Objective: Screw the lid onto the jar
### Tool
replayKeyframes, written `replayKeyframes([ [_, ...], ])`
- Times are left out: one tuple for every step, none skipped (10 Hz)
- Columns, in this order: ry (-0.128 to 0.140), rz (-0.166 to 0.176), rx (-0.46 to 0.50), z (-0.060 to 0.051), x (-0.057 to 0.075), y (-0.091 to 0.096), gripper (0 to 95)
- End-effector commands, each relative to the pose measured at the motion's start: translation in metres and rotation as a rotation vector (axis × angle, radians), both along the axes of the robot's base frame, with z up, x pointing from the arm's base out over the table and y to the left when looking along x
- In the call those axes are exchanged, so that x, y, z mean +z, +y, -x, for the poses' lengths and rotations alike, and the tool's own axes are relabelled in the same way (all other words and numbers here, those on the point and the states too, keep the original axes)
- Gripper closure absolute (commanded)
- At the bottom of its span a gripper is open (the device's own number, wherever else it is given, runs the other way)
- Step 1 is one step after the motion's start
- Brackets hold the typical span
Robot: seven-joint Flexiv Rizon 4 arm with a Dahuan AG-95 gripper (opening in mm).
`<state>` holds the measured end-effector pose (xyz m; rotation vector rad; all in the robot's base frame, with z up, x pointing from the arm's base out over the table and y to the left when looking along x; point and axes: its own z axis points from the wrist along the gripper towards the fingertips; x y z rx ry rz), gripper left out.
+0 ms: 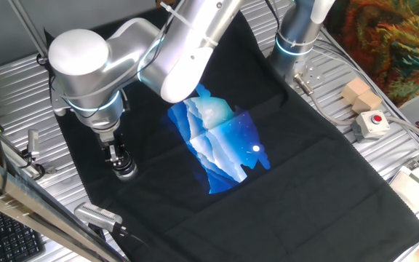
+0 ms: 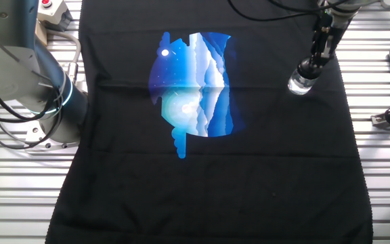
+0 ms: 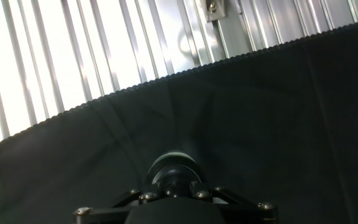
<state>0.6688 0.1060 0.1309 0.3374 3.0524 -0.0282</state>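
The jar (image 1: pixel 126 172) is a small clear glass jar held above the black cloth near its left edge. It also shows in the other fixed view (image 2: pixel 299 84), at the cloth's far right. The dark lid (image 3: pixel 173 169) sits on top of it, seen from above in the hand view, where it hides the jar. My gripper (image 1: pixel 122 160) points straight down over the jar, its fingers closed around the lid (image 2: pixel 309 69). In the hand view the gripper (image 3: pixel 173 186) fills the bottom edge.
The black cloth carries a blue printed picture (image 1: pixel 220 142) at its middle. A red-buttoned box (image 1: pixel 372 124) and wooden blocks (image 1: pixel 360 94) lie off the cloth at the right. A grey metal cylinder (image 1: pixel 97 215) and a keyboard (image 1: pixel 6 236) lie at the lower left. The cloth's edge (image 3: pixel 166 78) runs close beyond the jar.
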Motion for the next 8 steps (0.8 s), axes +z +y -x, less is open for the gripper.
replayKeyframes([
  [0.003, -0.001, 0.061, 0.0001, 0.0002, 0.0, 38.0],
  [0.004, -0.006, 0.07, 0.0001, 0.0002, 0.0, 19.0],
  [0.001, -0.004, 0.078, 0.0001, 0.0002, 0.0001, 0.0],
  [0.0, -0.005, 0.078, 0.0002, 0.0002, 0.0001, 0.0],
  [0.0, -0.004, 0.077, 0.0002, 0.0002, 0.0001, 0.0],
  [-0.001, -0.004, 0.079, 0.0002, 0.0002, 0.0001, 0.0],
  [-0.001, -0.006, 0.08, 0.0002, 0.0002, 0.0001, 0.0],
  [-0.003, -0.005, 0.087, 0.0002, 0.0003, 0.0001, 0.0],
])
